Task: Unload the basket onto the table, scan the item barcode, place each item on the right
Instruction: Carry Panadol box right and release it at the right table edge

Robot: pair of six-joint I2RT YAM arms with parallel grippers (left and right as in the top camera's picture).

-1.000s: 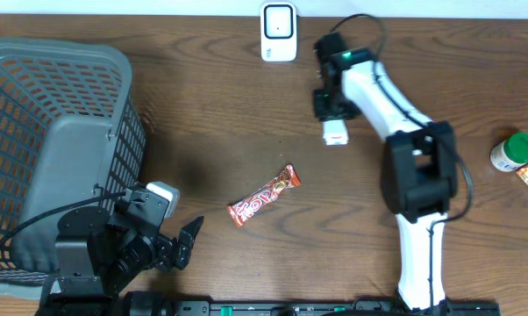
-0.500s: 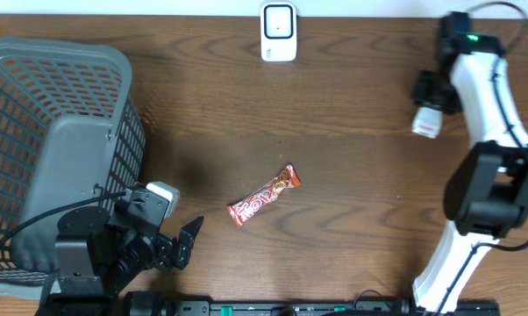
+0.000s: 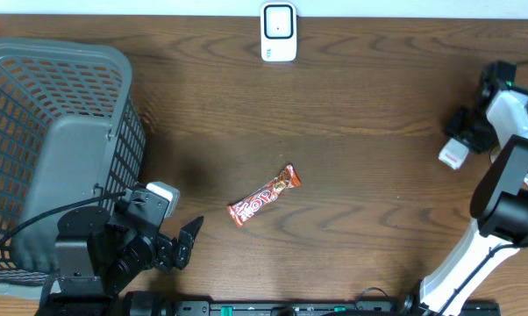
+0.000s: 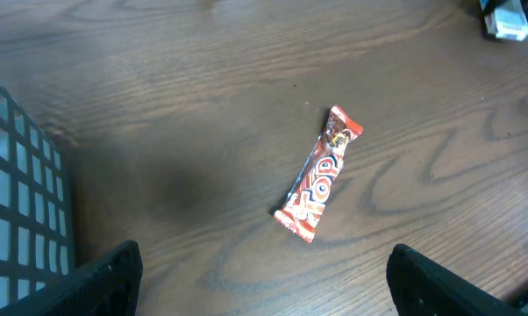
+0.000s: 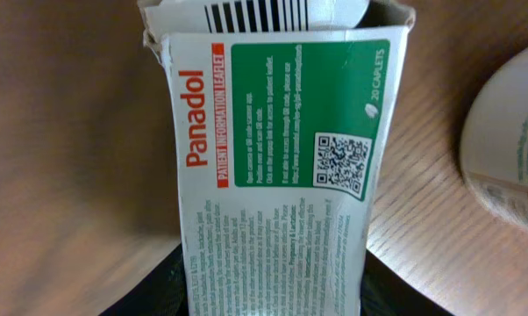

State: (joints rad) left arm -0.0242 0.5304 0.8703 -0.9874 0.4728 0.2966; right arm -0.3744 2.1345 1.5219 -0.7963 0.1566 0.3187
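At the right edge of the table (image 3: 378, 88), the right gripper (image 3: 464, 139) clasps a Panadol box (image 3: 453, 154) between its jaws. The wrist view shows the box's green-and-white printed face running up from the fingers, with its barcode (image 5: 257, 15) on the far end flap. A pale round container (image 5: 510, 140) lies just to the right of the box. The scanner (image 3: 279, 32) stands at the far middle of the table, well apart from the box, so no scan is under way at this moment, and nothing in the pictures shows whether this box has been read. A red bar (image 3: 264, 195) lies loose near the table's middle with nothing touching it, and by the look of it is yet to be scanned. The left gripper (image 4: 266, 283) hangs near-left with its jaws spread wide and nothing between them. It faces the bar, beside the grey basket (image 3: 71, 49).
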